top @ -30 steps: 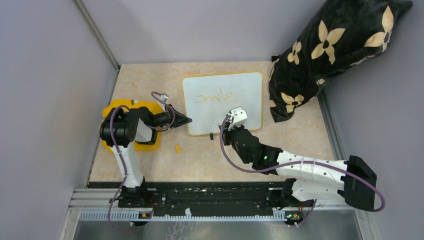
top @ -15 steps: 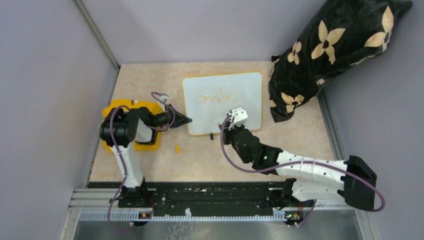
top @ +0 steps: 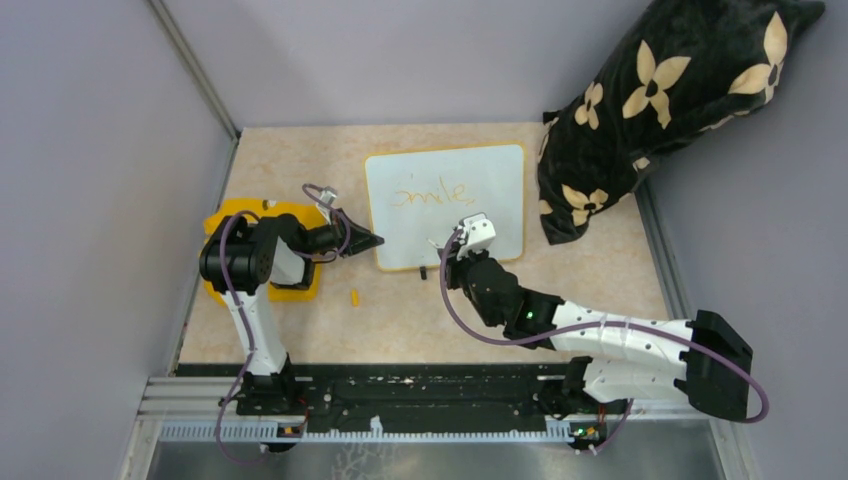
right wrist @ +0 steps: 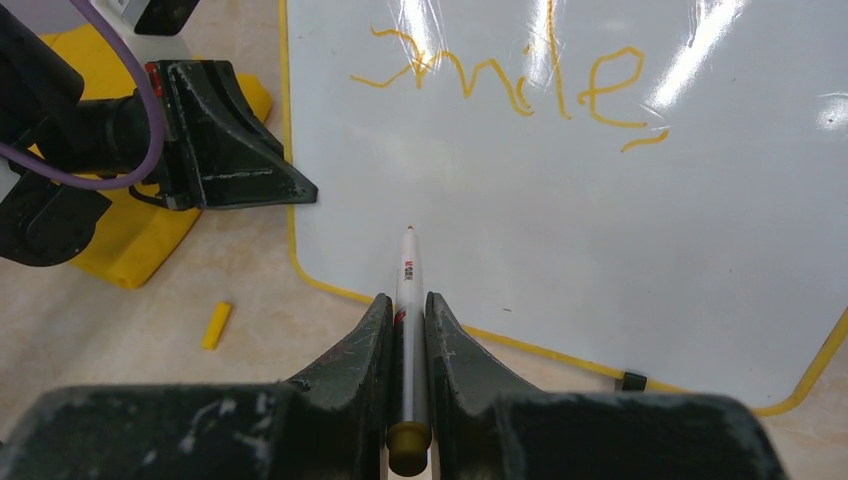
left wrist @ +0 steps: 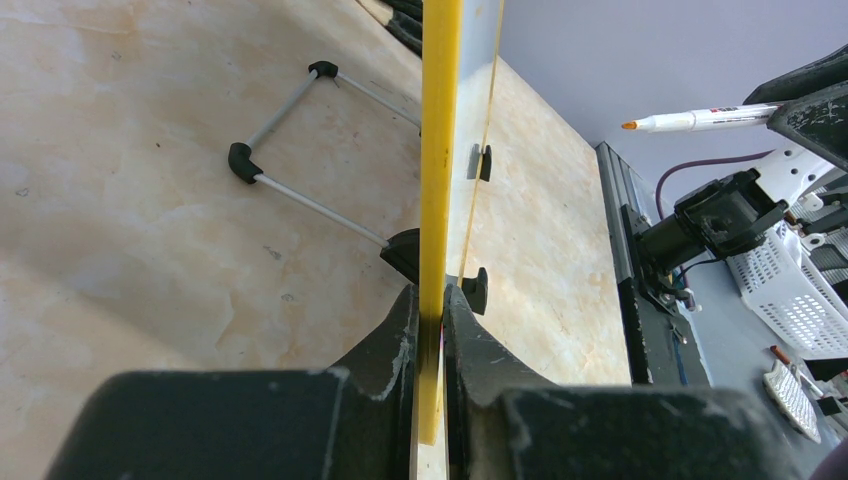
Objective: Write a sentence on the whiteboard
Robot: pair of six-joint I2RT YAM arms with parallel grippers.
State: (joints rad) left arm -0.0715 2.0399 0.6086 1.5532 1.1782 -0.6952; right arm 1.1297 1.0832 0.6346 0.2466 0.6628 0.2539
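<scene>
**Operator:** What's the board like from above?

**Spotter:** Your whiteboard point(top: 445, 205) is propped up on a stand towards the far edge of the tabletop point(top: 290, 160), about midway across. It is white with rounded corners and a thin yellow rim. The sentence point(top: 432, 195) is one faint orange word, "smile", in the board's far half. Your left gripper point(top: 372, 241) sits at the board's left edge, close to its near-left corner. Your right gripper point(top: 453, 248) is over the near edge. A yellow cloth point(top: 262, 262) lies by the tabletop's left edge, and a black flowered pillow point(top: 670, 100) leans at the right.

**Operator:** And the left wrist?

**Spotter:** The board shows edge-on here, and your jaws are pinching its yellow rim. Two small black feet point(left wrist: 484, 162) sit on the rim, and a wire stand point(left wrist: 300, 130) props the board up from behind. The marker point(left wrist: 690, 121) points its orange tip at the board, with a gap showing between them.

**Operator:** Right wrist?

**Spotter:** Your jaws are pressed onto the marker's barrel. Its tip reaches over the blank white just inside the near-left corner — well below "smile". From this view you cannot tell whether it touches. A short stroke sits under the "e". A small yellow cap point(right wrist: 216, 325) lies on the tabletop near that corner, apart from the board.
</scene>
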